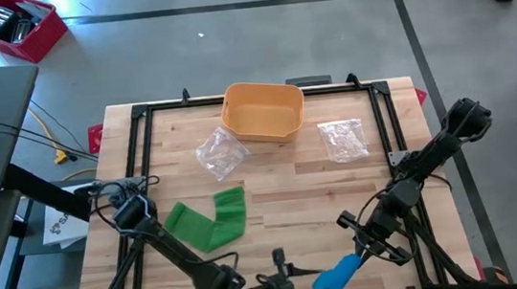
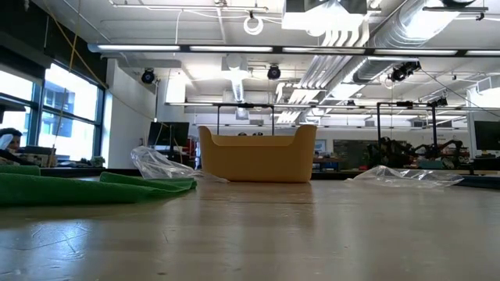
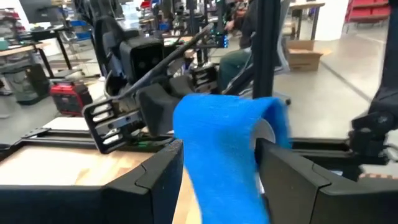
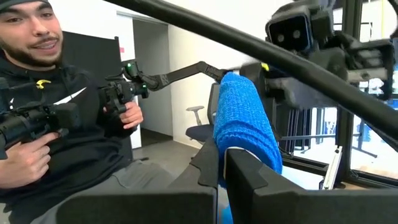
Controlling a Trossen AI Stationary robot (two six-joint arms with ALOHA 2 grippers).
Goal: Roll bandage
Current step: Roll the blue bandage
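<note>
Both grippers meet at the near edge of the table, over one blue bandage roll. Right gripper has its fingers pressed together on the roll, the blue weave bulging up above the dark fingertips in the right wrist view. Left gripper stands with its fingers apart, one on each side of the same roll; whether the pads touch it cannot be told. In the high view the roll lies between the two arms, just beside the table's front rail, with the right arm slanting down to it from the right side and the left arm running low along the front from the left.

Farther in on the wooden table a green bandage lies unrolled and bent at an angle, left of centre. Beyond it sit two clear plastic wrappers, one left of middle, the other toward the right. Between them at the far edge stands a yellow-orange bin.

Past the table, the right wrist view shows a seated person in a dark top, both hands on black control handles.
</note>
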